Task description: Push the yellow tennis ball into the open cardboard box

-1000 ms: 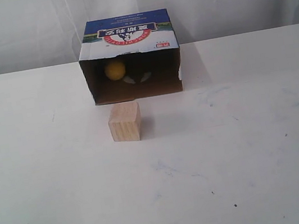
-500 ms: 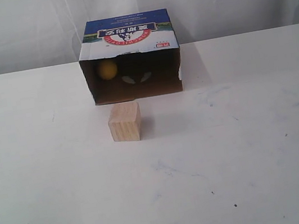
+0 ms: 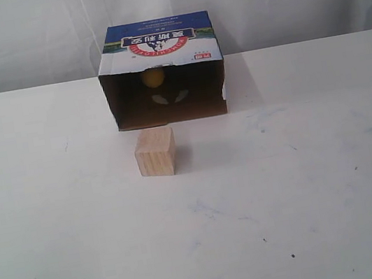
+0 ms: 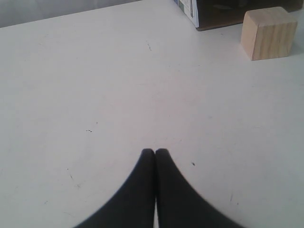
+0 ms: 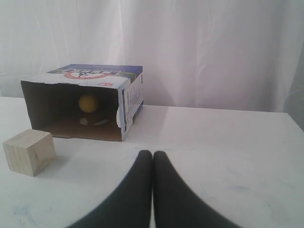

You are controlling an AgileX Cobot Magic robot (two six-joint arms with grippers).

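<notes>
Over the left part of the table [image 3: 308, 198], the left gripper [image 4: 155, 153] hangs above bare white surface with its two dark fingers pressed tip to tip, clenched on nothing. From its wrist camera the wooden block [image 4: 269, 32] and one corner of the cardboard box [image 4: 209, 12] show well away from the fingertips.

Toward the far edge of the tabletop, a little left of its middle, the cardboard box [image 3: 160, 41] lies on its side, its blue-and-white printed panel facing up and its open mouth turned to the near edge. The yellow ball [image 3: 154, 78] sits inside the box, deep in the dark interior toward the back wall and roughly midway between the side walls, beyond two pale patches on the box floor. The wooden block [image 3: 155, 153] stands on the table just in front of the mouth, nearer its left side, with a narrow strip of table between block and box.

Over the right part of the table, the right gripper [image 5: 152, 154] is likewise clenched, fingers touching along their length and gripping nothing, pointing toward the box [image 5: 80, 102] and well apart from it. A white curtain [image 3: 28, 37] hangs behind the far edge.
</notes>
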